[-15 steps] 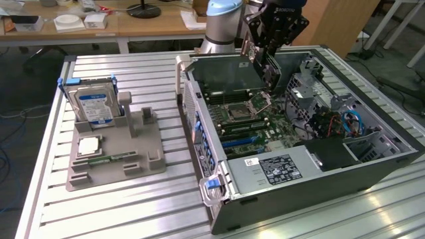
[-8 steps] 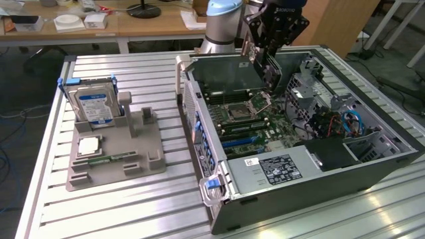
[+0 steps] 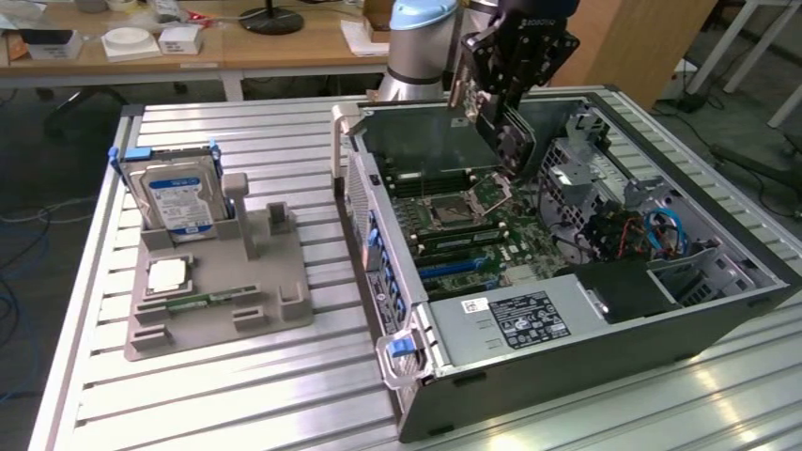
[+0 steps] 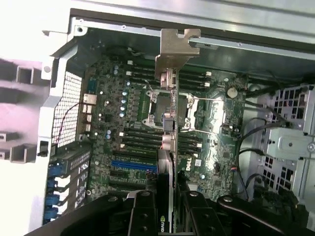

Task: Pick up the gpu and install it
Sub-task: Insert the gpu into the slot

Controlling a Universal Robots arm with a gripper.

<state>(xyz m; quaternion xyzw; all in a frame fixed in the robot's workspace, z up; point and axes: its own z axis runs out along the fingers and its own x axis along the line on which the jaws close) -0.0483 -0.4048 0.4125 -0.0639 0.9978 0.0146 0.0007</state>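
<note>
1. The gripper (image 4: pixel 170 201) is clamped on the gpu (image 4: pixel 171 123), with one black finger (image 4: pixel 142 214) on each face of the card.
2. The gpu hangs edge-on below the hand, its silver bracket (image 4: pixel 174 49) at the end farthest from the fingers. It is over the opening of the computer case (image 3: pixel 564 348) and clear of the board.
3. Straight under the hand lies the motherboard (image 3: pixel 495 230), and the card's line crosses the CPU socket (image 4: pixel 167 105) with memory slots on both sides.
4. A blue expansion slot (image 4: pixel 133 164) sits on the board just beside the card's line, off to one side of the fingers.
5. Beside the hand, towards the exterior view's right, stand a metal drive cage (image 3: pixel 589 160) and blue cables (image 3: pixel 664 230).
6. Well away from the hand, towards the exterior view's left, a grey fixture tray (image 3: pixel 288 310) on the slatted table (image 3: pixel 251 404) holds an upright hard drive (image 3: pixel 176 193) and a memory stick (image 3: pixel 207 301).
</note>
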